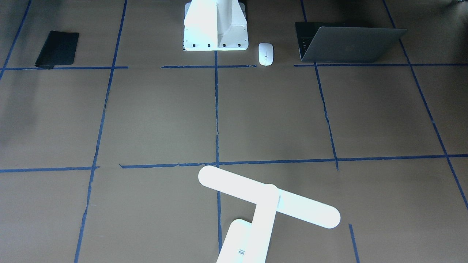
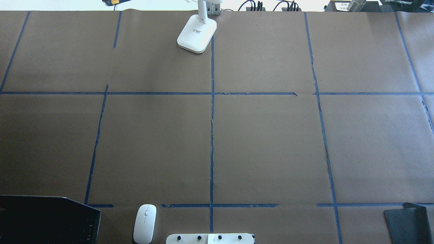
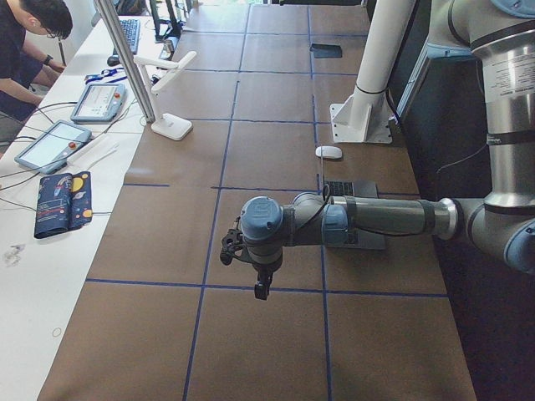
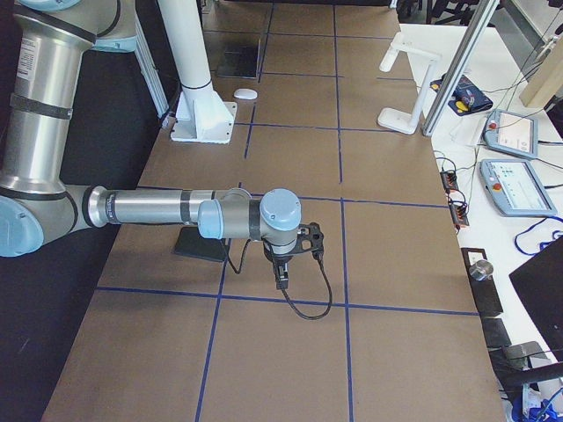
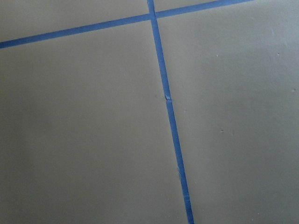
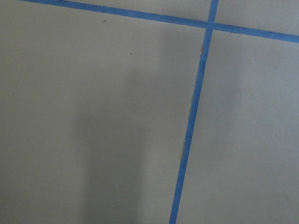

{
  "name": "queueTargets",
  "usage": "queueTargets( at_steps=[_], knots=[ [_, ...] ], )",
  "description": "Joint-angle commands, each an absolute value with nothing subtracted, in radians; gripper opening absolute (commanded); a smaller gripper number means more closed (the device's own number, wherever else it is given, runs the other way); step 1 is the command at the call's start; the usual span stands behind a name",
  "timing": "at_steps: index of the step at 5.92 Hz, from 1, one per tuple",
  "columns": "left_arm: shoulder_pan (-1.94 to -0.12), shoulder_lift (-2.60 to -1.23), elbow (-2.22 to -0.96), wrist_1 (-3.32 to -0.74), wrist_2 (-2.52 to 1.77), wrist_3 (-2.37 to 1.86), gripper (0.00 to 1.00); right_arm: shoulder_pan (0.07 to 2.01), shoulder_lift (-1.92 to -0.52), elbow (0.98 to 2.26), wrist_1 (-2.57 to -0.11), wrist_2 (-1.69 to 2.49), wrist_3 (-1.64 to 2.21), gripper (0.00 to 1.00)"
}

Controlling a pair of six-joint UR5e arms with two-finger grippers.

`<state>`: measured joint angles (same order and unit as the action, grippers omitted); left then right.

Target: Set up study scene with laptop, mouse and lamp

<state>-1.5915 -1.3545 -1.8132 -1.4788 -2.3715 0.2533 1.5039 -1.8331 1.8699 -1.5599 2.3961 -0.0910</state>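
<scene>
The laptop (image 1: 347,44) stands partly open at the table's near edge on my left; it also shows in the overhead view (image 2: 47,220). The white mouse (image 1: 265,54) lies beside it, next to the pedestal, and shows in the overhead view (image 2: 145,223). The white lamp (image 1: 268,197) stands at the far edge, centre, with its base (image 2: 197,33) on the paper. My left gripper (image 3: 262,290) hangs over bare table beyond the laptop. My right gripper (image 4: 281,277) hangs over bare table beyond the black pad. I cannot tell whether either is open or shut. Both wrist views show only paper and tape.
A flat black pad (image 1: 57,48) lies at the near edge on my right. The white bolted pedestal (image 1: 215,27) stands at the near centre. Blue tape lines grid the brown paper. A person and tablets (image 3: 52,144) are on a side bench past the far edge.
</scene>
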Motion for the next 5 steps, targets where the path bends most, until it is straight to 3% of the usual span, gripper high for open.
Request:
queueTargets(
  at_steps=[1, 3, 5],
  knots=[
    [-1.562, -1.339, -1.815, -1.48, -2.37, 0.262, 1.0, 1.499, -1.833, 1.87, -1.559, 2.396, -0.091, 1.0],
    [-1.555, -1.351, -1.848, -1.482, -2.372, 0.255, 1.0, 1.496, -1.833, 1.87, -1.559, 2.395, -0.092, 1.0],
    [-1.554, -1.501, -1.852, -1.494, -2.375, 0.253, 1.0, 1.496, -1.833, 1.871, -1.559, 2.396, -0.091, 1.0]
  ],
)
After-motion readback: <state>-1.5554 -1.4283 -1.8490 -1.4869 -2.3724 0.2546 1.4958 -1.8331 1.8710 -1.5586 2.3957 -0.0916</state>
